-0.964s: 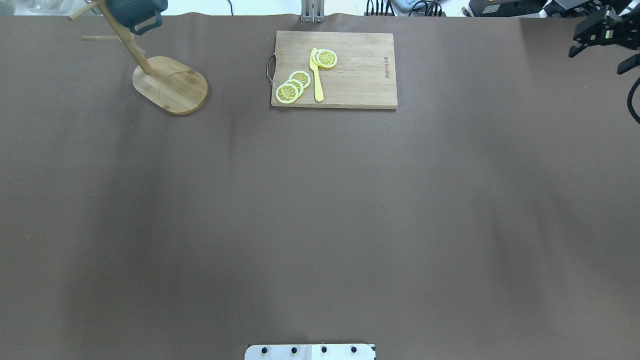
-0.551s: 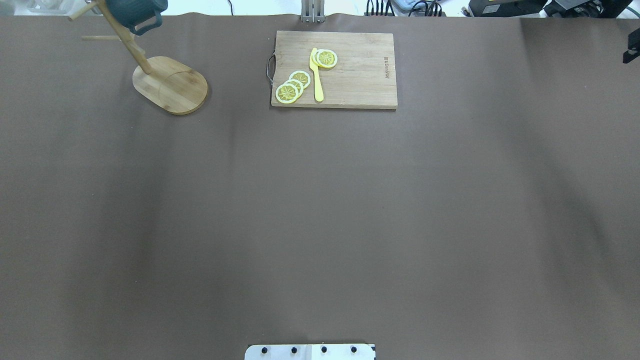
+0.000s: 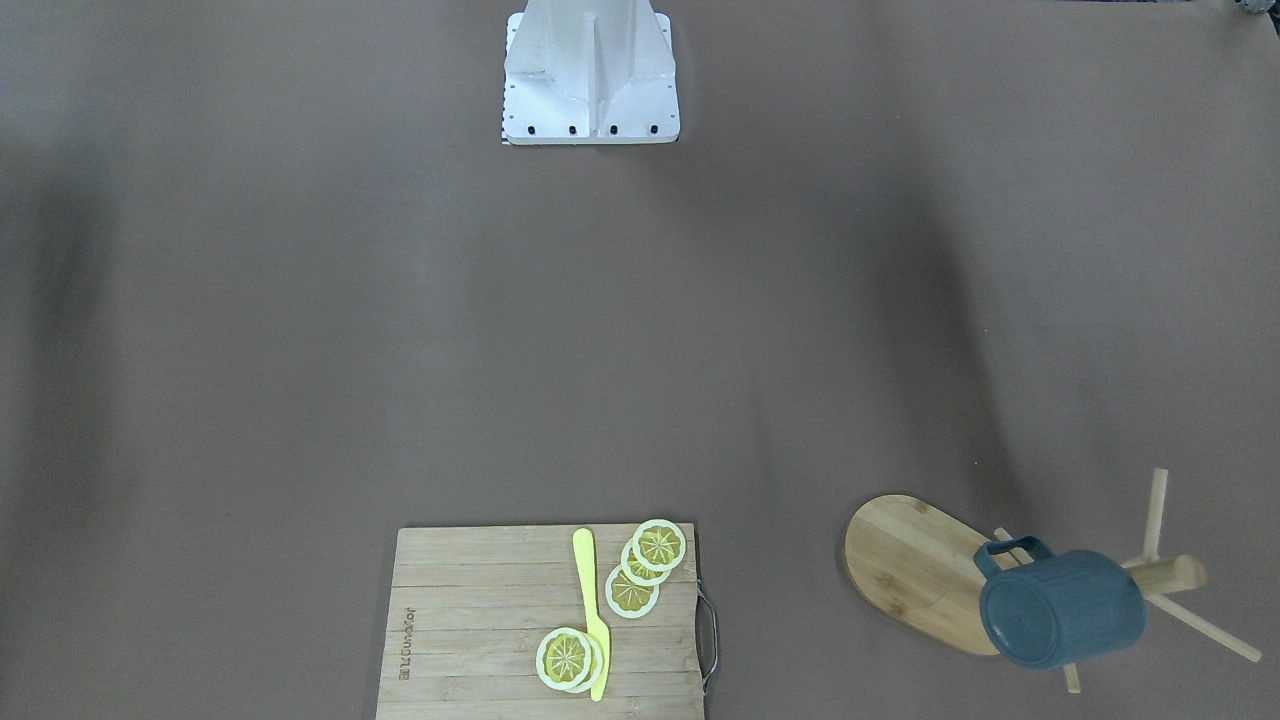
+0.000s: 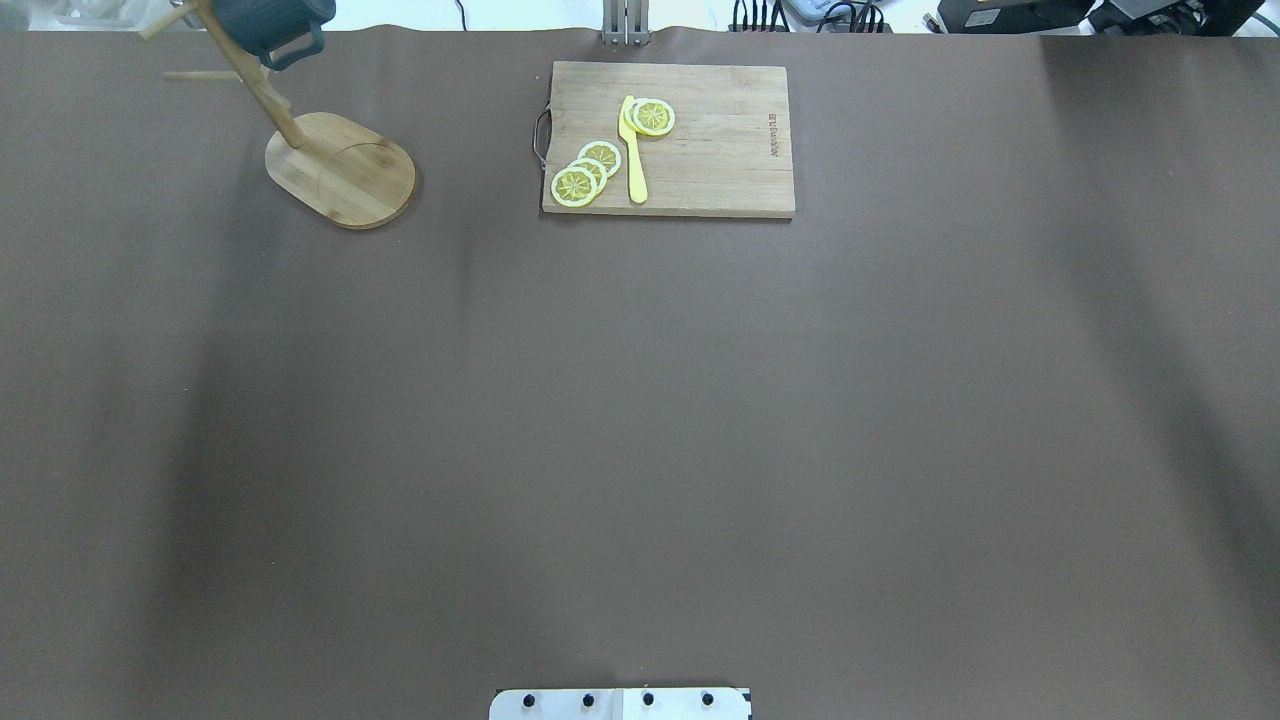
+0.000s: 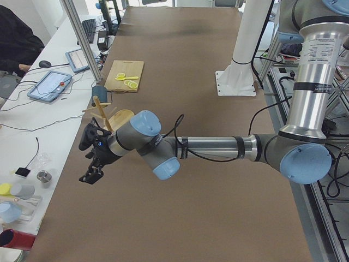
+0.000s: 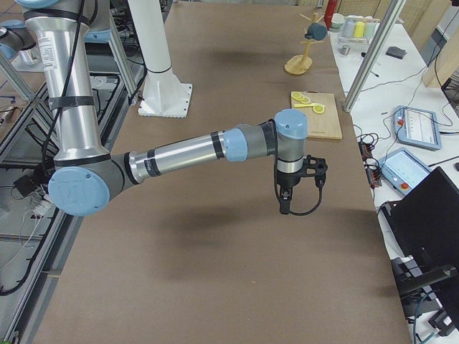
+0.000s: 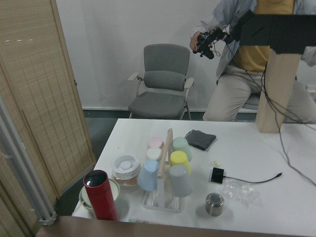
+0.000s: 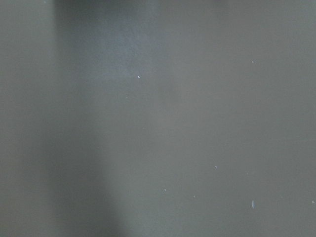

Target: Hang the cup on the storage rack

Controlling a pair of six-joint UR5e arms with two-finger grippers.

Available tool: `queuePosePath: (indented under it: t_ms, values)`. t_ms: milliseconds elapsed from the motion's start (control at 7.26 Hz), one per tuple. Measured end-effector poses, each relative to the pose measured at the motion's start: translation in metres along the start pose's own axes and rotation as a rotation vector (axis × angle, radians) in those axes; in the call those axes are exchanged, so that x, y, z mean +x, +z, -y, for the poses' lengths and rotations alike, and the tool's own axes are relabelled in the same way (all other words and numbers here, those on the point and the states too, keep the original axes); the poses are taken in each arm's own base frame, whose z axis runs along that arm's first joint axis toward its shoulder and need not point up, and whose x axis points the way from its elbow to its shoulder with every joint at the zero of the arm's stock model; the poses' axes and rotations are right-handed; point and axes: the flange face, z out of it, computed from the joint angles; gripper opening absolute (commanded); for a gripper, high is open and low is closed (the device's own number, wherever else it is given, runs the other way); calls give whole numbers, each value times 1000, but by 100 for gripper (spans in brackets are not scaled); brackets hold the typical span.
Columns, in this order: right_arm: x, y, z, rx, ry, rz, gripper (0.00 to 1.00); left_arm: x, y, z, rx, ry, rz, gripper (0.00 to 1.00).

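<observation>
The slate-blue ribbed cup (image 4: 270,22) hangs with its mouth over a peg of the bamboo storage rack (image 4: 340,168) at the table's far left corner. In the front-facing view the cup (image 3: 1060,608) hangs bottom toward the camera over the rack's oval base (image 3: 905,565). No gripper touches it. My left gripper (image 5: 90,174) shows only in the exterior left view, hanging near the table's left edge, short of the rack. My right gripper (image 6: 285,206) shows only in the exterior right view, over bare table. Both are open.
A rectangular cutting board (image 4: 720,150) at the far middle carries lemon slices (image 4: 585,175) and a yellow knife (image 4: 633,150). The robot's base plate (image 4: 620,703) sits at the near edge. A side table with cups and a red flask (image 7: 101,195) lies beyond the left end.
My right gripper, at the overhead view's top right edge one second ago, has moved out of that view. The cup and the rack have not moved.
</observation>
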Motion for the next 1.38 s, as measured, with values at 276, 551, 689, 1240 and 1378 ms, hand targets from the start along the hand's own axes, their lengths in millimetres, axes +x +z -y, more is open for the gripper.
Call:
queuePosePath:
  t_ms: [276,551,689,1240,1378]
  values:
    - [34,20,-27,-49,-19,-1,100,-13,25,-40,-333,67,28,98]
    - [60,39,-53,-96,-38,-3,100,31,20,-39,-534,72,-51,98]
    - [71,48,-66,-120,-42,4,100,66,9,-32,-590,82,-77,98]
    - [92,47,-84,-137,-3,107,100,112,-6,-29,-683,53,-183,98]
    - [81,36,-69,-117,10,118,100,107,-2,-36,-688,49,-195,98]
